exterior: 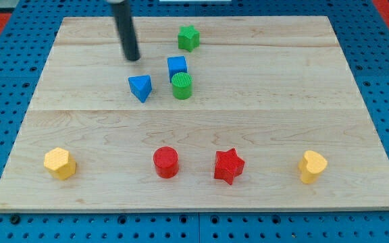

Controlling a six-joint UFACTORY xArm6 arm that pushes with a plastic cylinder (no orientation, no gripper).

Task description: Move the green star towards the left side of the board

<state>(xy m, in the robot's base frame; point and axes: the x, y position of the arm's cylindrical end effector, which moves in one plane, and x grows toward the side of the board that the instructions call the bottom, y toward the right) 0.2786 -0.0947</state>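
My tip (133, 58) rests on the wooden board (356, 128), and since I end in a plain rod there is no claw to be apart or together; nothing is clamped. The green star (188, 38) sits near the view's top edge, about midway across the board, at about two o'clock from my tip and well apart from it. Judging by that, the job is barely begun: the star has the whole left half of the board ahead of it, and my tip stands on its left side, the wrong side for a push leftward. I judge I must get round to its three o'clock side first. The star looks small, bright green, five stubby points, lying flat and untouched by anything. At six o'clock from it is a cluster: a blue cube (177, 66) touching a green cylinder (182, 86), with a blue triangle (140, 88) beside them. Along the view's bottom stand a yellow hexagon (60, 163), a red cylinder (166, 162), a red star (229, 165) and another yellow block (313, 166).
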